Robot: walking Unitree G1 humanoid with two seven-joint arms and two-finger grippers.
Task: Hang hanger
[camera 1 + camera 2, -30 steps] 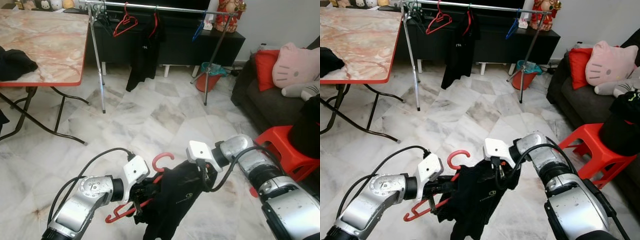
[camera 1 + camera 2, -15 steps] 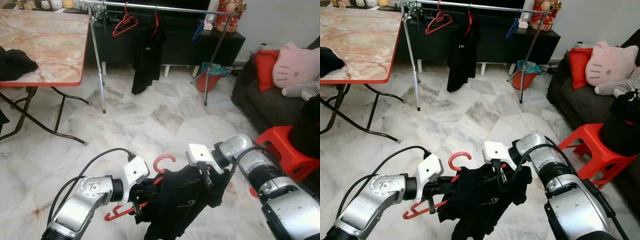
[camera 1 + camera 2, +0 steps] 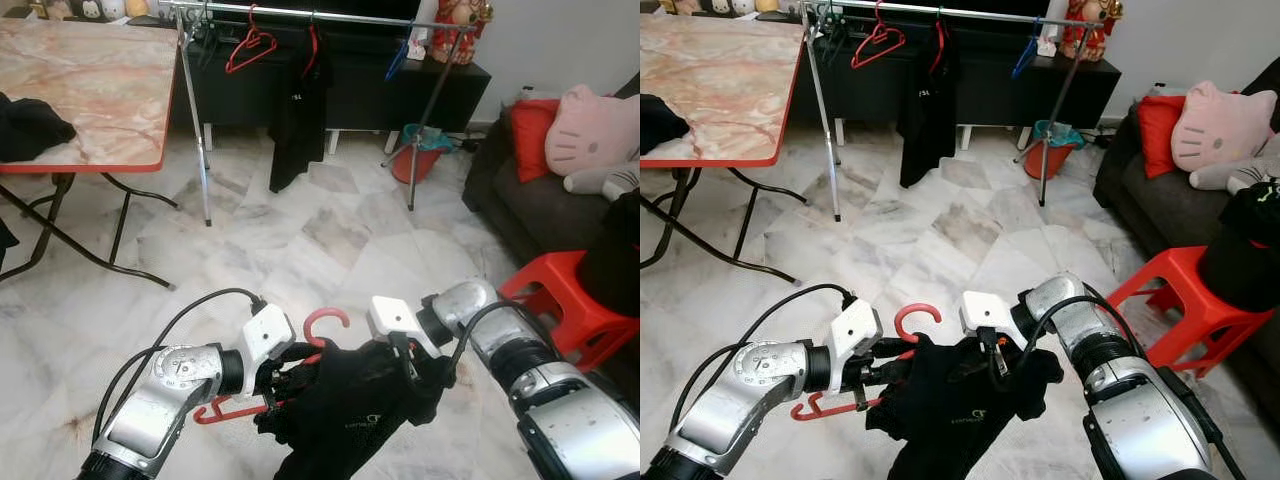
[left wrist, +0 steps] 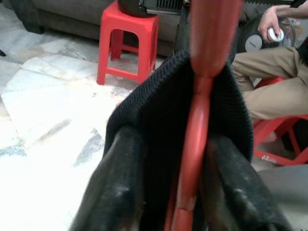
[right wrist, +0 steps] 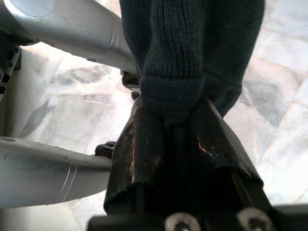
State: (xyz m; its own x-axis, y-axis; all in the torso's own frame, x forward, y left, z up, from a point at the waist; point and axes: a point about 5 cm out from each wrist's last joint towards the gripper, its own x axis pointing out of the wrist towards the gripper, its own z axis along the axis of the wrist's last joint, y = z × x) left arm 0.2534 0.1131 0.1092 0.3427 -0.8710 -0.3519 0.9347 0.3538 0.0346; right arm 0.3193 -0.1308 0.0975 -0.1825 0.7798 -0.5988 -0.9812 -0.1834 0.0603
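Note:
A red hanger [image 3: 325, 322] carries a black knit garment [image 3: 350, 410], low over the floor in front of me. My left gripper [image 3: 285, 375] is open around the hanger's neck, inside the collar; in the left wrist view the red stem [image 4: 197, 144] runs between the fingers [image 4: 115, 187]. My right gripper [image 3: 415, 365] is shut on the garment's right shoulder, and the right wrist view has knit fabric [image 5: 187, 57] pinched between its fingers [image 5: 139, 159]. A metal clothes rack [image 3: 350, 17] stands at the back with red hangers, a black garment and a blue hanger.
A folding table [image 3: 90, 80] with a red edge stands at the left. At the right are a red stool [image 3: 560, 300] and a dark sofa [image 3: 540, 200] with pink cushions. A red bucket [image 3: 420, 150] sits by the rack's right leg. A seated person [image 4: 269, 91] appears in the left wrist view.
Both grippers have barely moved, and the garment hangs much as before. The black garment on the rack has swung to the right.

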